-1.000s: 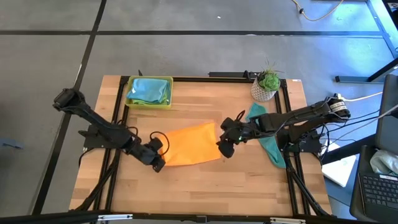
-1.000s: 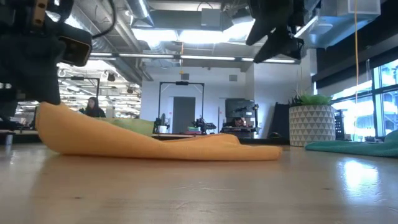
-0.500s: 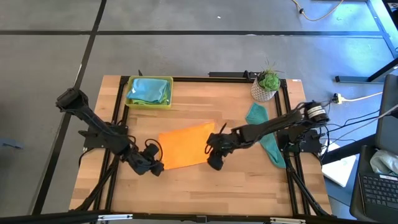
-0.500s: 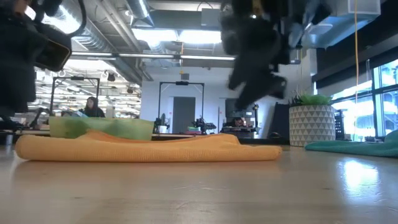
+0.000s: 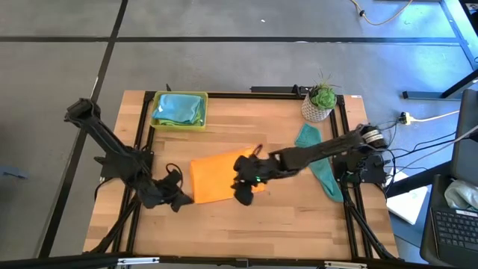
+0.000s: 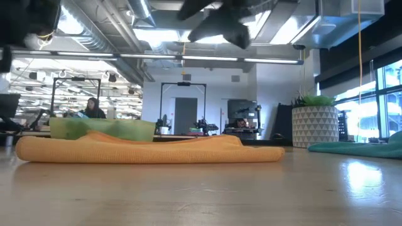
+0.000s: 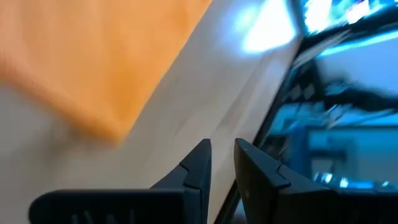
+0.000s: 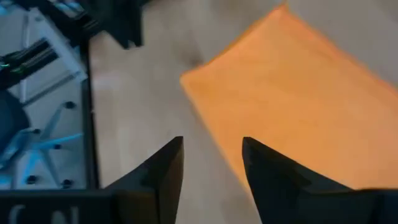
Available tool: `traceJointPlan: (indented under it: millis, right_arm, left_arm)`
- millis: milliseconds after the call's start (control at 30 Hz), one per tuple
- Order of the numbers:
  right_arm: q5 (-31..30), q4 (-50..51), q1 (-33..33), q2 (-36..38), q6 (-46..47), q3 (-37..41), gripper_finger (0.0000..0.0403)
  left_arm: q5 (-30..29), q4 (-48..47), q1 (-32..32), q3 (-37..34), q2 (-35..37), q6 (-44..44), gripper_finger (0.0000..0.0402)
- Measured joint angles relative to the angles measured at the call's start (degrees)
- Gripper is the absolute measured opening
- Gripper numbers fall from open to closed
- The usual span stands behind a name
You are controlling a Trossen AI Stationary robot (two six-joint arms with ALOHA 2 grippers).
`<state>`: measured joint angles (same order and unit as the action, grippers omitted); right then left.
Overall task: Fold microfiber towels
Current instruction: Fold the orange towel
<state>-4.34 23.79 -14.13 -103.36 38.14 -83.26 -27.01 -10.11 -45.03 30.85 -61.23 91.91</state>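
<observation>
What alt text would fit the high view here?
A folded orange microfiber towel lies mid-table on the wooden table, with the left hand off its left edge and the open right hand over its right end. A yellow-green plastic tray holds a light blue cloth; a teal towel lies at right near a potted plant.

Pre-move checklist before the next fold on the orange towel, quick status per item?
1. Orange microfiber towel lying flat on the wooden table: ok.
2. Left claw off the towel, holding nothing, fingers nearly together: ok.
3. Right claw open and empty above the towel: ok.
4. Teal microfiber towel apart from the orange one, at the table's right edge: ok.
5. Yellow-green plastic tray with a light blue towel clear of the fold: ok.
6. Towel edges aligned: cannot tell.
</observation>
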Motion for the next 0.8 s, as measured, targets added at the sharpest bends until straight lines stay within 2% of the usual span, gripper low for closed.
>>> traceJointPlan:
  millis: [133,333,600,800]
  right_arm:
    - [3.28,5.81,2.25,-8.08,-1.97,-9.55,0.0185]
    - [4.9,9.81,2.78,-21.36,-8.48,-24.64,0.0209]
    - [4.1,9.0,2.51,-34.58,-16.76,-43.25,0.0207]
    - [2.93,7.56,2.12,-43.57,-18.71,-50.37,0.0202]
  left_arm:
    - [-11.17,0.31,-1.37,0.0,7.21,-6.22,0.0061]
    - [-20.07,0.49,-3.33,0.0,19.8,-19.25,0.0061]
    - [-27.03,0.84,-3.37,0.0,32.37,-31.82,0.0061]
    - [-26.26,0.81,-3.37,0.0,36.26,-35.37,0.0061]
